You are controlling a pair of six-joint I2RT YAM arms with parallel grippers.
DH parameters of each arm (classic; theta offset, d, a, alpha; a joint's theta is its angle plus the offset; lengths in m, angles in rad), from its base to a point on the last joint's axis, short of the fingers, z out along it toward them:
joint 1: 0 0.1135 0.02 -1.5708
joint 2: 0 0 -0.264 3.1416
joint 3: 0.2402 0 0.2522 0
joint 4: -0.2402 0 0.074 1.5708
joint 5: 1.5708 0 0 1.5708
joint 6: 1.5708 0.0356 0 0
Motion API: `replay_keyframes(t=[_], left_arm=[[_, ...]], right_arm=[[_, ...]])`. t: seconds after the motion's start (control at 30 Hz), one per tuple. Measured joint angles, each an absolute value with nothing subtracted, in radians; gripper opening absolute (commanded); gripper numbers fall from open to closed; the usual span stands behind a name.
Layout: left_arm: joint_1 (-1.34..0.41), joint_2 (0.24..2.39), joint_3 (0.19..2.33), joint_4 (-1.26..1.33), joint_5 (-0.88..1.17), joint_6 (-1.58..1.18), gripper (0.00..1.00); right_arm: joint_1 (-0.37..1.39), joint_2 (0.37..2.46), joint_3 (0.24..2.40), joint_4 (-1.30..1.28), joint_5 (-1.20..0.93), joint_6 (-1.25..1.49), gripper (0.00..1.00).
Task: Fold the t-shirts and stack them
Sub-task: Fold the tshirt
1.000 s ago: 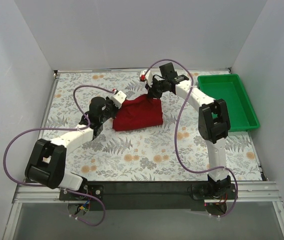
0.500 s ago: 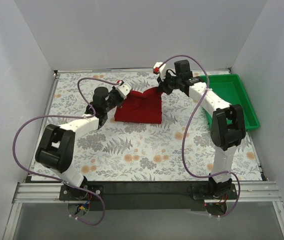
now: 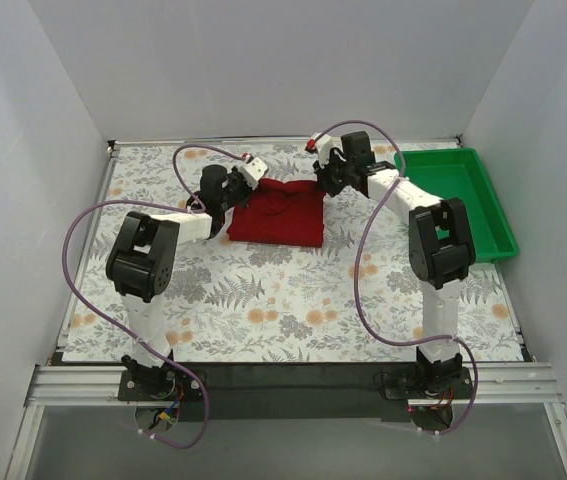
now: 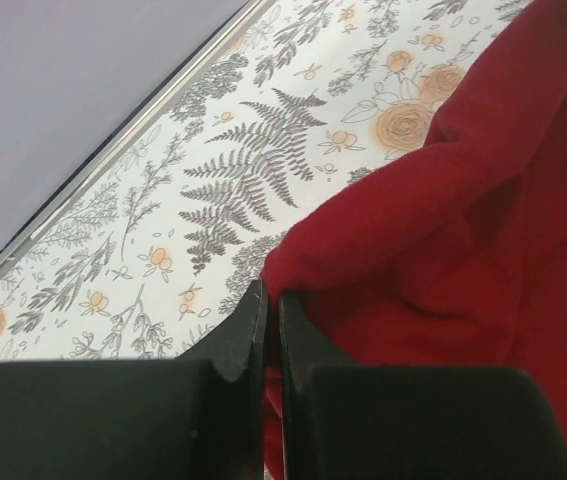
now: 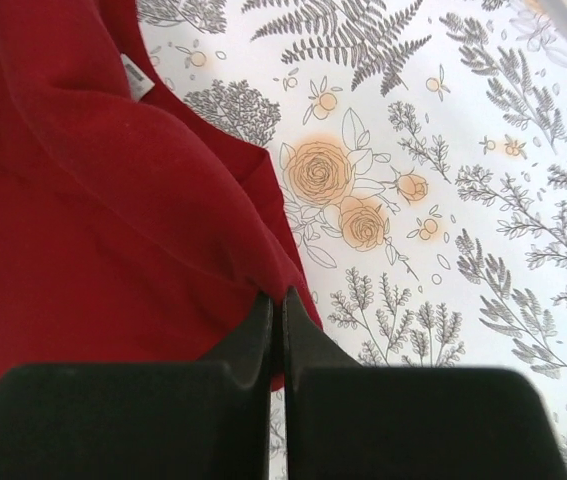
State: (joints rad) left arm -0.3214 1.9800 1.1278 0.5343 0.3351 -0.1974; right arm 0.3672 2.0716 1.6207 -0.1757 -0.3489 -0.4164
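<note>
The dark red t-shirt [image 3: 281, 213] lies folded at the far middle of the floral table. My left gripper [image 3: 240, 187] is shut on its far left corner; the left wrist view shows the jaws pinching the red cloth [image 4: 443, 230]. My right gripper [image 3: 324, 185] is shut on the far right corner; the right wrist view shows the closed jaws holding the cloth edge [image 5: 113, 220], with a white label [image 5: 135, 76] on the shirt.
A green plastic tray [image 3: 458, 203] stands at the right side of the table. White walls enclose the table on three sides, close behind both grippers. Purple cables loop over both arms.
Both grippers have carried the shirt's edge toward the far side, straightening it. The left arm has stretched further away from its base.
</note>
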Motion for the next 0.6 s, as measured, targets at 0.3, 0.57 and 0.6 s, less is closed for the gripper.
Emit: replay_keyframes(t=[0.3,0.57,0.6], left_arm=[[-0.31,1.982,1.139,0.551,0.289,-0.19,0.0],[-0.31,2.004,1.156,0.543,0.194,-0.169,0.31],[-0.31,2.006,1.16,0.538,0.171,-0.166,0.37]], right_arm=[[0.367,2.168,1.702,-0.175,-0.316,-0.368,0.01],[0.369,2.21,1.801,-0.171,-0.263,-0.301,0.41],[0.371,2.221,1.816,-0.168,-0.245,-0.289,0.46]])
